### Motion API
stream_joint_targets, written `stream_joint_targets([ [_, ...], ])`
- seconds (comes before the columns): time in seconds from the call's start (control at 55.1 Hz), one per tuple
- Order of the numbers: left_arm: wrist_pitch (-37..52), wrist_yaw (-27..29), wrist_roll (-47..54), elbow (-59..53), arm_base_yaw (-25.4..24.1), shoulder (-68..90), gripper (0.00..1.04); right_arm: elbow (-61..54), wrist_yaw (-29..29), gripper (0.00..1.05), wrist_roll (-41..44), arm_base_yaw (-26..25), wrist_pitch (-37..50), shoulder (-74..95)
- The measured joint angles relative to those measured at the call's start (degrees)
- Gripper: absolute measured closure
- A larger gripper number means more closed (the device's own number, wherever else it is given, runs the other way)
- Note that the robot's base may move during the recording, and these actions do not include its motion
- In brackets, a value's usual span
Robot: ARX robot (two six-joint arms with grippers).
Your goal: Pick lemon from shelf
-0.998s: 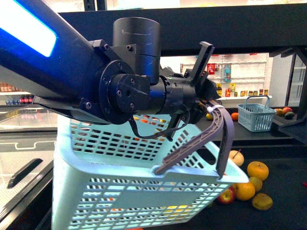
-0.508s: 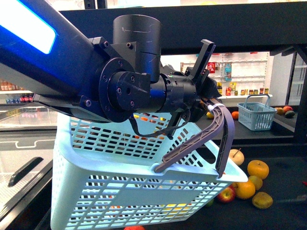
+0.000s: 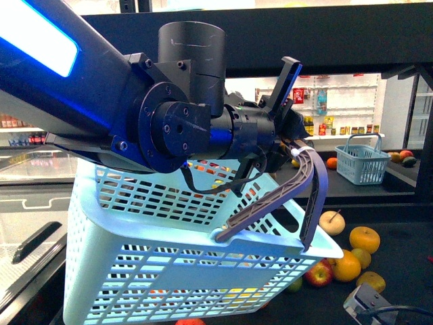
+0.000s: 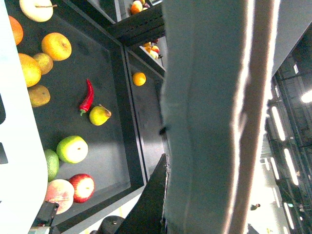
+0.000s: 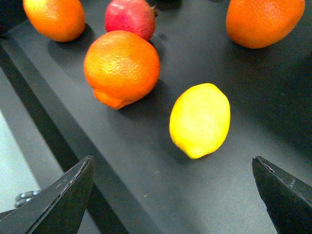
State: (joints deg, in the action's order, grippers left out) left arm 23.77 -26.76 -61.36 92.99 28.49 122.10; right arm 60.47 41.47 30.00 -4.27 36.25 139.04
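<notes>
A yellow lemon (image 5: 200, 121) lies on the dark tray of the black shelf (image 5: 146, 195), beside an orange (image 5: 122, 68). My right gripper (image 5: 172, 161) is open just short of the lemon. One dark finger (image 5: 68, 195) stands on each side, and neither touches the fruit. In the front view my left gripper (image 3: 296, 143) is shut on the grey basket handle (image 3: 270, 203) and holds the light blue basket (image 3: 169, 271) up in front of the shelf (image 3: 406, 223). In the left wrist view the handle (image 4: 209, 117) fills most of the picture.
Two more oranges (image 5: 53, 17) (image 5: 263, 19) and a red fruit (image 5: 130, 17) lie beyond the lemon. The tray's raised lip (image 5: 44, 92) runs close by. Other fruit (image 3: 364, 239), a red chilli (image 4: 87, 96) and a green apple (image 4: 72, 148) lie on the tray. A small basket (image 3: 360, 162) stands further back.
The held basket has drifted slightly left and up. A grey part with a cable has come into the front view at the lower right.
</notes>
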Motion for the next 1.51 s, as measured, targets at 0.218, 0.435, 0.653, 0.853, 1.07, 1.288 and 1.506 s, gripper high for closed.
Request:
stream_joint_targets([
  [0.218,0.0,0.1,0.0,0.0,0.0,0.0,0.98,7.2,-4.6,0.08,3.5,3.8,-0.6,6.4],
  [0.435,0.0,0.1,0.0,0.0,0.0,0.0,0.98,17.0,-9.9,0.08,9.4,7.4,-4.4,14.7],
  [0.653,0.0,0.2,0.0,0.0,0.0,0.0,0.98,26.5,-13.3,0.08,10.1,8.3,-6.4,19.6],
  [0.853,0.0,0.1,0.0,0.0,0.0,0.0,0.98,31.3,-14.5,0.08,9.7,8.7,-8.8,22.8],
  [1.07,0.0,0.2,-0.1,0.0,0.0,0.0,0.98,35.4,-15.7,0.08,8.5,8.5,-11.3,24.4],
  [1.288,0.0,0.1,-0.1,0.0,0.0,0.0,0.98,36.5,-15.9,0.19,8.2,7.4,-13.0,24.5],
  [1.506,0.0,0.2,-0.1,0.0,0.0,0.0,0.98,36.5,-15.8,0.25,7.6,7.3,-13.3,24.5],
])
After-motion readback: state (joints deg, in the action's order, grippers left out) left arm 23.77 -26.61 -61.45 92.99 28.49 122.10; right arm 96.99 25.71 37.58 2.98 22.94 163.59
